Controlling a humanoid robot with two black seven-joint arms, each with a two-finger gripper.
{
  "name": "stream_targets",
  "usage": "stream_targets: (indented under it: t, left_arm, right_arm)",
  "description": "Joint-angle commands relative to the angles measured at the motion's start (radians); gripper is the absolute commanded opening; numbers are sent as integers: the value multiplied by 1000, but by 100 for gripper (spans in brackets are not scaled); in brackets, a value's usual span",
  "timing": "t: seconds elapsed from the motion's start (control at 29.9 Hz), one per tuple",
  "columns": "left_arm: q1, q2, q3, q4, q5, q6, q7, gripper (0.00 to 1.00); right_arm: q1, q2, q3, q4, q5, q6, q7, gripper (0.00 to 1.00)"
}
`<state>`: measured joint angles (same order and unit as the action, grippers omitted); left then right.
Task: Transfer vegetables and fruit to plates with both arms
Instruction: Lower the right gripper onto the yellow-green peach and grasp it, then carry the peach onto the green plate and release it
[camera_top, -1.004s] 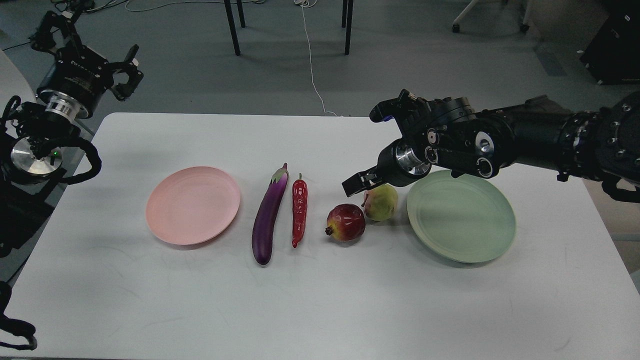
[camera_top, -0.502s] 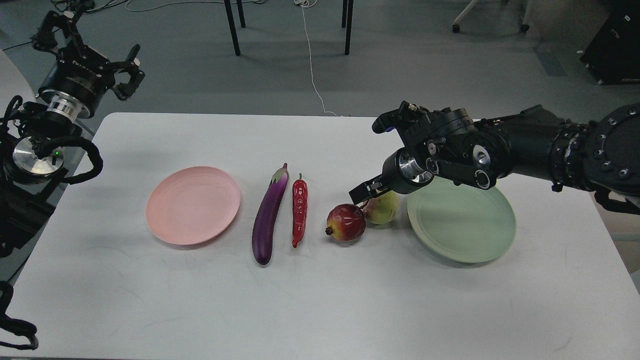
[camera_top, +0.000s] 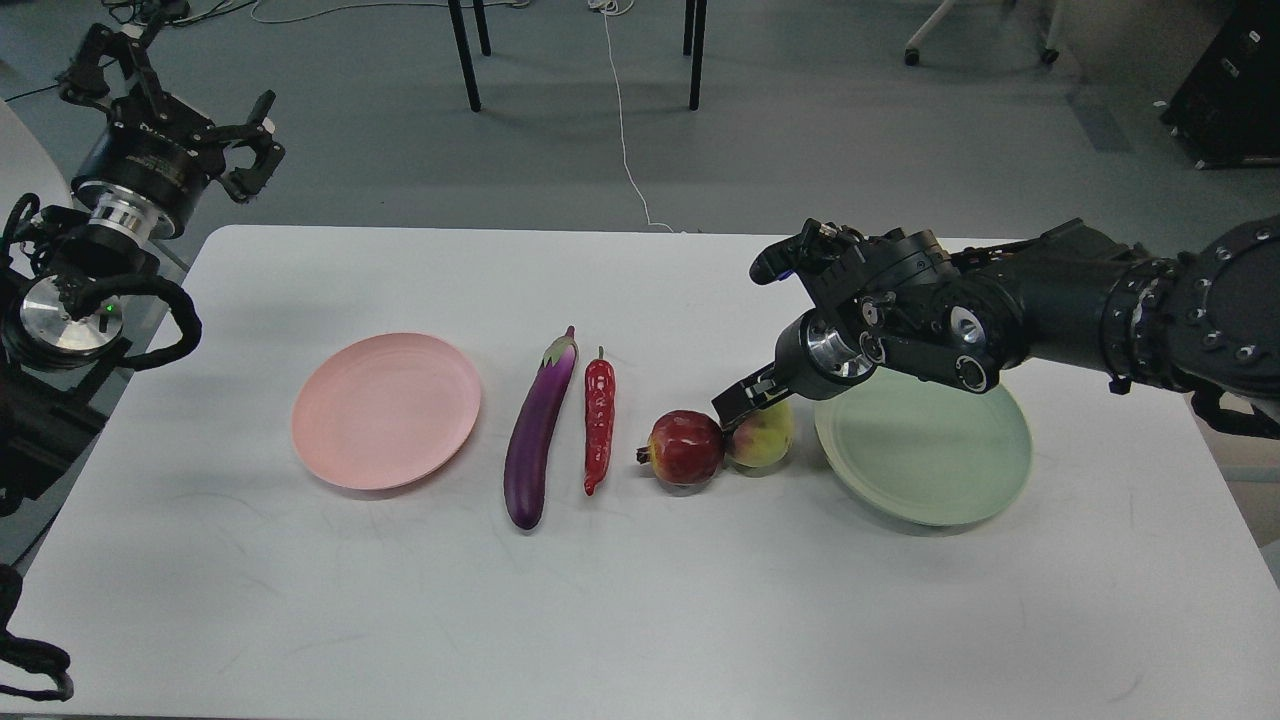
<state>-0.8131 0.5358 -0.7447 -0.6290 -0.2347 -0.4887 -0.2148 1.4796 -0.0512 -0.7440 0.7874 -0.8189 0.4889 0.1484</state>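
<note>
A purple eggplant (camera_top: 538, 440) and a red chili pepper (camera_top: 598, 420) lie side by side mid-table. A dark red pomegranate (camera_top: 685, 447) touches a yellow-green peach-like fruit (camera_top: 764, 438). The pink plate (camera_top: 386, 410) is at the left and the green plate (camera_top: 925, 450) at the right; both hold nothing. My right gripper (camera_top: 748, 400) is open and low over the peach-like fruit. One finger is down between the two fruits; the other is hidden behind the wrist. My left gripper (camera_top: 258, 145) is open and holds nothing, raised beyond the table's back left corner.
The white table (camera_top: 640, 600) ends close behind the arms. Chair legs (camera_top: 465, 55) and a white cable (camera_top: 625, 130) are on the floor beyond it. My right forearm (camera_top: 1100, 300) hangs over the green plate's far rim.
My right gripper has come down and to the right onto the peach-like fruit. The pomegranate has shifted slightly left and turned. The left arm has barely moved.
</note>
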Motion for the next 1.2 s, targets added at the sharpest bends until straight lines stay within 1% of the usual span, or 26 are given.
stream_targets:
  t: [0.0, 0.07, 0.13, 0.23, 0.27, 0.4, 0.47, 0.64, 0.77, 0.94, 1.07, 1.17]
  left_arm:
    - [0, 3, -2, 0, 0, 0, 0, 98]
    - [0, 3, -2, 0, 0, 0, 0, 98]
    - [2, 3, -2, 0, 0, 0, 0, 98]
    - [2, 3, -2, 0, 0, 0, 0, 98]
    - [2, 3, -1, 0, 0, 0, 0, 98]
    - [2, 1, 1, 0, 0, 0, 0, 98]
    - [2, 1, 5, 0, 0, 0, 2, 98]
    - [-1, 3, 8, 0, 0, 0, 3, 98]
    - [-3, 0, 8, 0, 2, 0, 8, 98]
    - [-5, 0, 10, -1, 2, 0, 12, 98]
    - [-6, 0, 10, -1, 2, 0, 15, 98]
    - [-8, 0, 10, -1, 2, 0, 17, 98]
  right_arm:
    - [-1, 1, -2, 3, 0, 0, 0, 89]
    - [1, 1, -23, 4, 1, 0, 0, 81]
    - [2, 1, -34, 6, 4, 0, 2, 68]
    - [4, -1, -35, 9, 4, 0, 0, 46]
    - [5, -2, -35, 10, 6, 0, 0, 43]
    - [16, -19, -26, 13, 15, 0, 0, 40]
    - [31, -44, -12, 30, 17, 0, 0, 40]
    - [125, -194, 49, 137, 18, 0, 0, 40]
    - [149, -340, 54, 200, 14, 0, -1, 40]
    - [105, -493, 44, 250, 1, 0, -3, 41]
    - [28, -530, 48, 236, -16, 0, -3, 41]
    - [-7, -552, 51, 236, -34, -27, -3, 44]
